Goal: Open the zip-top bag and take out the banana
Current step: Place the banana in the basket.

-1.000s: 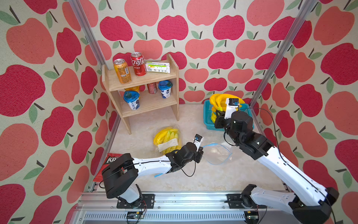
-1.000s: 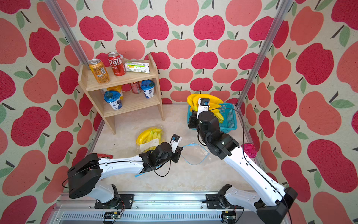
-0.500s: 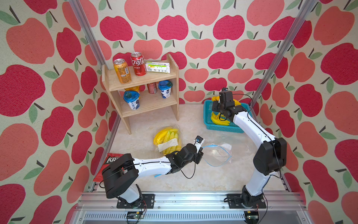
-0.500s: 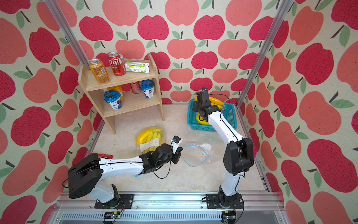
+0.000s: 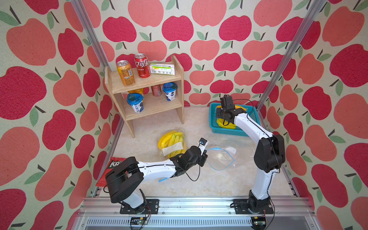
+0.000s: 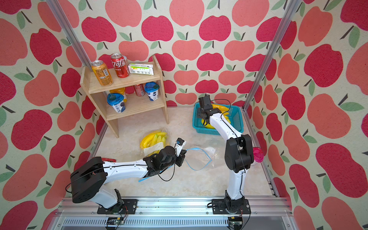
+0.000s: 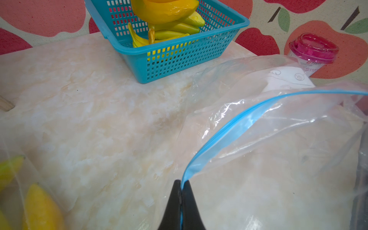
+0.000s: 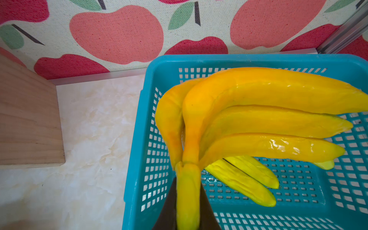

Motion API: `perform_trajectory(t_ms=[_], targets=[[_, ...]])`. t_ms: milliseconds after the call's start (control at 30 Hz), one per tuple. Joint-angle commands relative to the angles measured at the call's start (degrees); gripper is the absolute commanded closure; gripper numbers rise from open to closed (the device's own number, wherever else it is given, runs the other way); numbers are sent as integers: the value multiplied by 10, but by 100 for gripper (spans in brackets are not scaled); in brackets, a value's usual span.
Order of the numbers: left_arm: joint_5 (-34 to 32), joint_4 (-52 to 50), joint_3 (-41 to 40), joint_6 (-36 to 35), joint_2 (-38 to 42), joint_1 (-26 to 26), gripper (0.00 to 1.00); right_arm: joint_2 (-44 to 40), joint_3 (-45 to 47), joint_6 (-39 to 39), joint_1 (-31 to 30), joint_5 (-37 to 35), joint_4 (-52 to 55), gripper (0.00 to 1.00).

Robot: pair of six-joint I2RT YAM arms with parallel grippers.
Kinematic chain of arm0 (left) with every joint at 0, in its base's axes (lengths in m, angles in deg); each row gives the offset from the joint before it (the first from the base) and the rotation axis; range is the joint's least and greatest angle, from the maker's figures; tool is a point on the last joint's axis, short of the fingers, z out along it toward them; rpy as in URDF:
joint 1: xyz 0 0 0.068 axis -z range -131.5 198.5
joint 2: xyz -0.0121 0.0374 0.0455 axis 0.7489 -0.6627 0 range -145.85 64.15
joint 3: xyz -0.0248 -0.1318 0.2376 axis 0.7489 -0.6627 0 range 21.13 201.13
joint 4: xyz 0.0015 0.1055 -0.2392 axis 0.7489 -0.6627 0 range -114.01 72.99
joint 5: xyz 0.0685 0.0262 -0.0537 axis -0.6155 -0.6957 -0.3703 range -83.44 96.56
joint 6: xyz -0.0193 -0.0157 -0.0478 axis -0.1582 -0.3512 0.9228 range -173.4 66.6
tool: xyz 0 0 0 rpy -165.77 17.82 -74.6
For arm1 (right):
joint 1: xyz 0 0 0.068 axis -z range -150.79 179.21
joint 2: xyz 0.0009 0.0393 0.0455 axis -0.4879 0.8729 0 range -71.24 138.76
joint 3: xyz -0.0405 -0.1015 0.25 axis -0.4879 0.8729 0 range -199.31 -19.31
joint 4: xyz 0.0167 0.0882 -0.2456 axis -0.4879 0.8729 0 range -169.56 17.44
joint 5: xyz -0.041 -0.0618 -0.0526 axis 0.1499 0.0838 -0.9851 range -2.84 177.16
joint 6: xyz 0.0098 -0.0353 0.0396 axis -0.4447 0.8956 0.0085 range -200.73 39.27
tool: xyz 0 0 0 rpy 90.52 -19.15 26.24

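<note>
Banana bunch [image 5: 241, 108] hangs over teal basket [image 5: 229, 131] at 2 o'clock of the table [image 5: 199, 183] in a top view; left wrist: left gripper [image 7: 181, 191] pinches empty zip-top bag [image 7: 278, 159] by its rim; right wrist: right gripper [image 8: 187, 207] is clamped on the stem, and an off-centre release could tip the bunch over the wall.

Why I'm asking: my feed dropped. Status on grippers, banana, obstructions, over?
Left gripper shut on blue rim of open zip-top bag. Right gripper shut on banana bunch by its stem, over basket. Beneath it lies another bunch.
</note>
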Motion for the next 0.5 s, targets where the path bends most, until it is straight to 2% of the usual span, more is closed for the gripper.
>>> perform_trajectory(t_ms=[0, 133, 333, 467], targets=[[5, 3, -3, 6, -3, -4, 98, -18, -18, -28, -1, -13, 65, 100], [15, 12, -2, 10, -12, -6, 98, -61, 81, 17, -1, -9, -43, 100], [15, 7, -2, 12, -11, -6, 98, -73, 111, 49, -8, -22, -115, 100], [12, 1, -1, 11, -9, -6, 98, -72, 93, 78, -8, -40, -148, 100]])
